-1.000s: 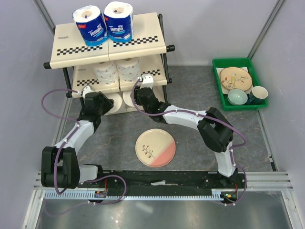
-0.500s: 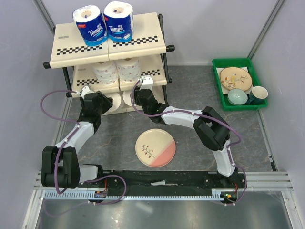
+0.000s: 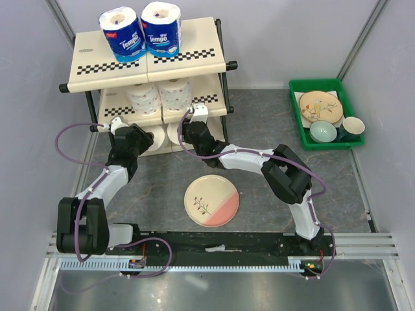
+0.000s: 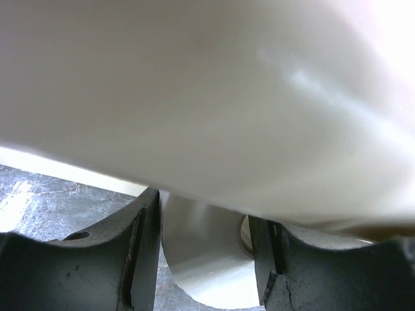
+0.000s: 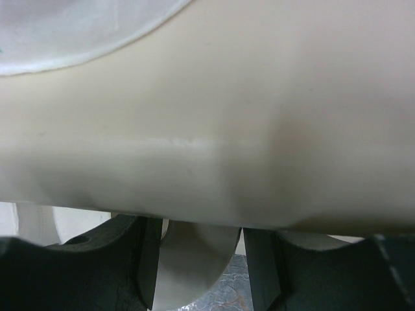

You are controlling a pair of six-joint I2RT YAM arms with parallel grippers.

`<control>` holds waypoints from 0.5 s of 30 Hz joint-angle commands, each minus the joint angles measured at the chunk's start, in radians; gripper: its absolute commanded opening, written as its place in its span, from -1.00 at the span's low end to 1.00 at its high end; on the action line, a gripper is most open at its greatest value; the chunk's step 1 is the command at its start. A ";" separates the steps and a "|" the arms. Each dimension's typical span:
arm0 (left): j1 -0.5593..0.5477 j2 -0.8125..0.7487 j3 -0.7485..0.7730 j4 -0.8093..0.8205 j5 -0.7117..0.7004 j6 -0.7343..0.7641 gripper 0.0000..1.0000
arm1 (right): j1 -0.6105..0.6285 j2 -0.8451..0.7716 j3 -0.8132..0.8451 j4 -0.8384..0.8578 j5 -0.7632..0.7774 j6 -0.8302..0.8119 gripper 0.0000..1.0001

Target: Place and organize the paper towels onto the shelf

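Left hand (image 4: 204, 256) and right hand (image 5: 194, 259) each closed on one of the paper towels (image 4: 194, 285) under the shelf (image 3: 201, 45) panel; light, crushable, likely best pinched gently.

"Tempo" was printed in white letters on each of the two blue-wrapped paper towels (image 3: 123, 35) (image 3: 161, 29) standing on the top tier of the shelf (image 3: 198, 48).

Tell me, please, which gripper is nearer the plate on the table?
Right. The right gripper is behind the plate at the shelf; the left gripper is farther left.
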 commanded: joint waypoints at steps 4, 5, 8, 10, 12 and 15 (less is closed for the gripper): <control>0.006 0.008 0.020 0.108 0.022 -0.033 -0.30 | 0.003 0.014 0.052 0.064 -0.034 0.012 -0.11; 0.006 0.002 0.020 0.107 0.019 -0.032 -0.29 | 0.003 0.013 0.052 0.066 -0.034 0.014 -0.08; 0.006 -0.010 0.023 0.102 0.022 -0.032 -0.17 | 0.003 0.009 0.052 0.067 -0.034 0.011 0.03; 0.006 -0.016 0.026 0.096 0.021 -0.032 -0.05 | 0.003 0.001 0.049 0.069 -0.034 0.009 0.11; 0.006 -0.029 0.029 0.089 0.021 -0.033 0.06 | 0.003 -0.006 0.049 0.073 -0.034 0.008 0.15; 0.006 -0.047 0.029 0.076 0.018 -0.036 0.21 | 0.003 -0.019 0.039 0.078 -0.039 0.006 0.23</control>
